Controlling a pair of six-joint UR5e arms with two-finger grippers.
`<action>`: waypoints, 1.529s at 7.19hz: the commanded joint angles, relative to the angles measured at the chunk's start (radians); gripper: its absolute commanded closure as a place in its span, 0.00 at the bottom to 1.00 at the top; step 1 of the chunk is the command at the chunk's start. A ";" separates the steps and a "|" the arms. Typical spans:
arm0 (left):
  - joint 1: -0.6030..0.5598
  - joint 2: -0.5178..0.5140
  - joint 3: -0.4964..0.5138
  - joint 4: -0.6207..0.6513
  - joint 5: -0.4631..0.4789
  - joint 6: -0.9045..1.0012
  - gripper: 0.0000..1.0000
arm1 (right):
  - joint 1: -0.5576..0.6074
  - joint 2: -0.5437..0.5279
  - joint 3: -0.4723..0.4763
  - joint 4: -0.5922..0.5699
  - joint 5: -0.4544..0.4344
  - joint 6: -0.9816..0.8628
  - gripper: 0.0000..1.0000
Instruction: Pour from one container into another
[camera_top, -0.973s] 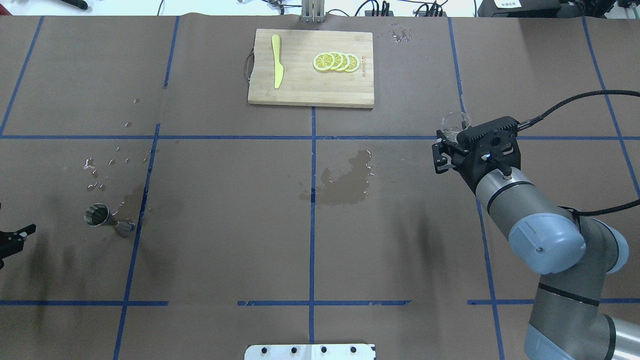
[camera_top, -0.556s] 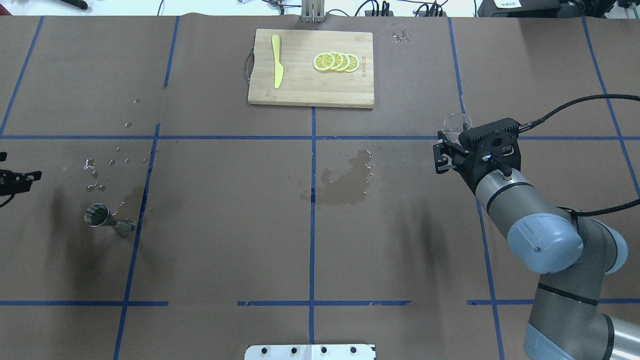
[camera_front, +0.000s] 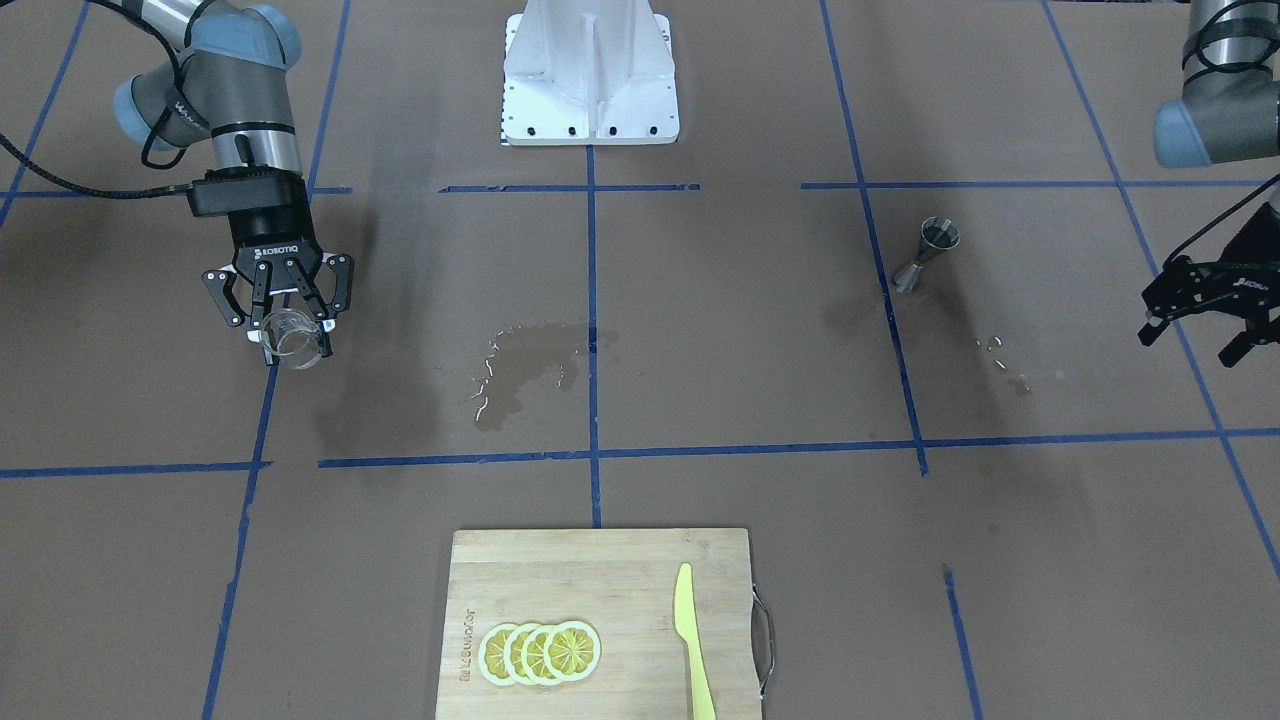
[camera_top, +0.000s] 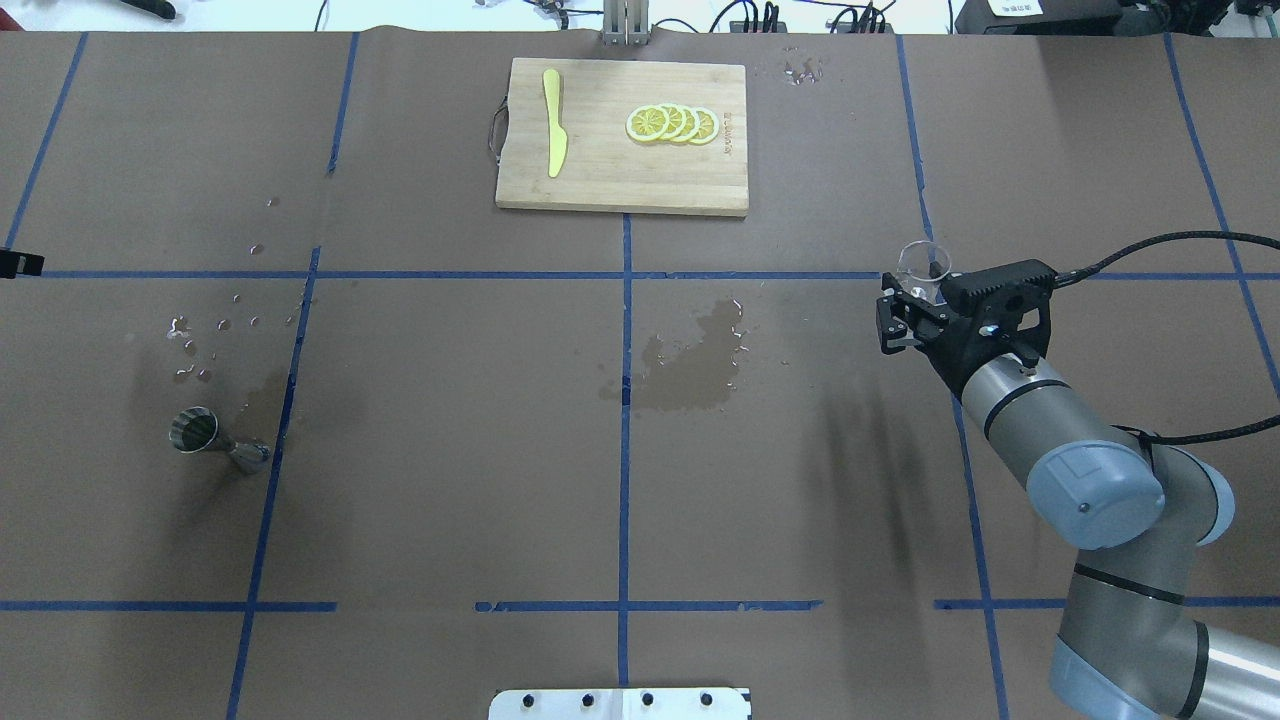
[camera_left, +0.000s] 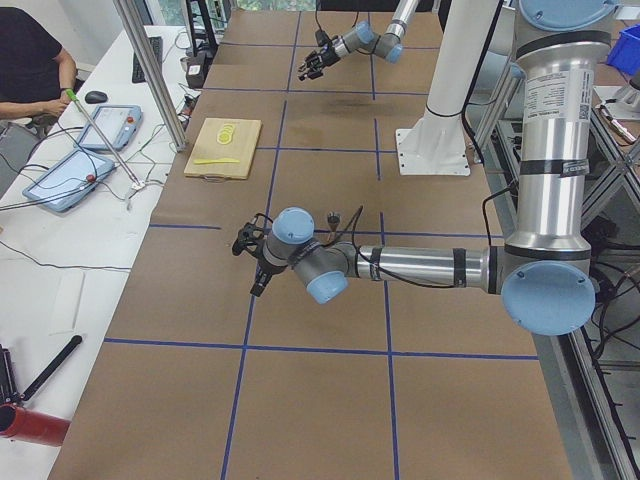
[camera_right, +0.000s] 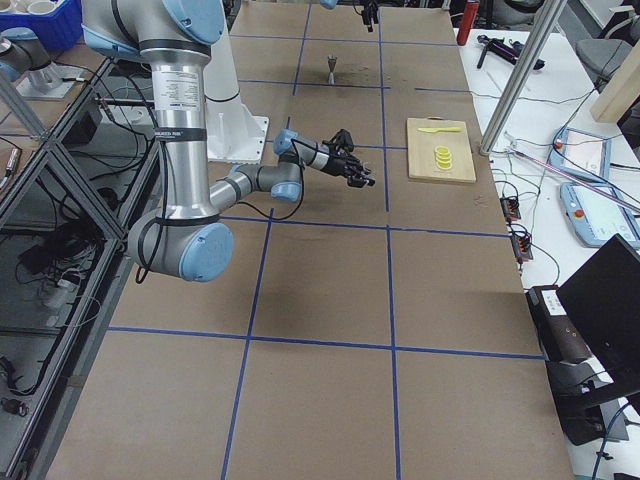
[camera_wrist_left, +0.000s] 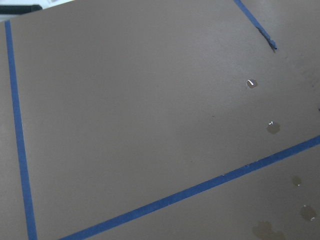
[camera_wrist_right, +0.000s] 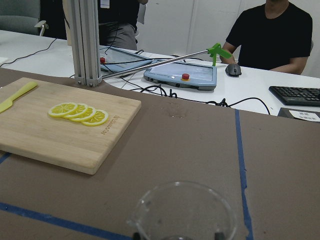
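My right gripper (camera_top: 912, 303) is shut on the small clear glass cup (camera_top: 920, 262), which it holds above the table on the right side. The cup (camera_front: 293, 343) sits between the fingers, and its rim fills the bottom of the right wrist view (camera_wrist_right: 182, 210). I cannot tell what is in it. The steel hourglass jigger (camera_top: 205, 436) stands upright on the left side of the table (camera_front: 930, 250). My left gripper (camera_front: 1195, 338) hangs open and empty well beyond the jigger, near the table's left end. Only a sliver of it shows in the overhead view.
A wooden cutting board (camera_top: 622, 135) with lemon slices (camera_top: 672, 123) and a yellow knife (camera_top: 553, 120) lies at the far middle. A wet patch (camera_top: 690, 360) darkens the table centre, and droplets (camera_top: 200, 345) lie near the jigger. People sit beyond the far edge.
My left gripper moved away from the robot along the left edge and almost left the overhead view. The right gripper with the cup shifted slightly toward the robot. The jigger stayed put.
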 joint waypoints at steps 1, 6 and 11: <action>-0.030 -0.003 -0.077 0.135 -0.071 -0.010 0.00 | -0.004 -0.106 -0.030 0.095 -0.008 0.088 1.00; -0.032 0.017 -0.096 0.126 -0.128 -0.015 0.00 | -0.234 -0.171 -0.096 0.199 -0.309 0.178 1.00; -0.032 0.014 -0.108 0.124 -0.125 -0.061 0.00 | -0.253 -0.168 -0.140 0.199 -0.312 0.178 0.92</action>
